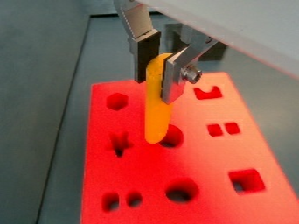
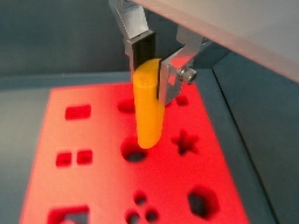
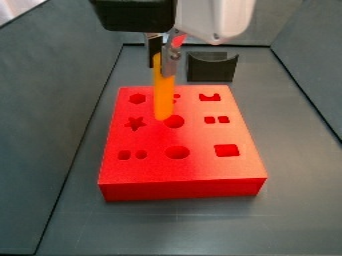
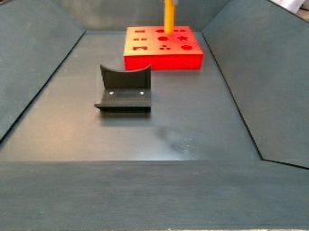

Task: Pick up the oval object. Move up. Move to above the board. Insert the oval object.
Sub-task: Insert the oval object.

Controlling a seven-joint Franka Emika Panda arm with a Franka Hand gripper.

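Note:
My gripper (image 1: 159,70) is shut on the upper part of the oval object (image 1: 158,109), a slim orange-yellow peg that hangs upright. It shows the same way in the other wrist view: gripper (image 2: 156,74), peg (image 2: 147,109). The peg stands over the middle of the red board (image 1: 251,153), its lower end at the rim of a dark central cut-out (image 1: 174,136). I cannot tell whether the tip is inside it. In a side view the gripper (image 3: 163,50) holds the peg (image 3: 163,92) over the board (image 3: 187,172). In a side view the peg (image 4: 169,13) rises from the board (image 4: 169,60) at the far end.
The fixture, a dark grey bracket, stands just behind the board in a side view (image 3: 210,67) and mid-floor in a side view (image 4: 123,88). Grey sloping walls (image 4: 49,81) enclose the dark floor (image 4: 169,135). The board's other cut-outs, among them a star (image 3: 135,124), are unfilled.

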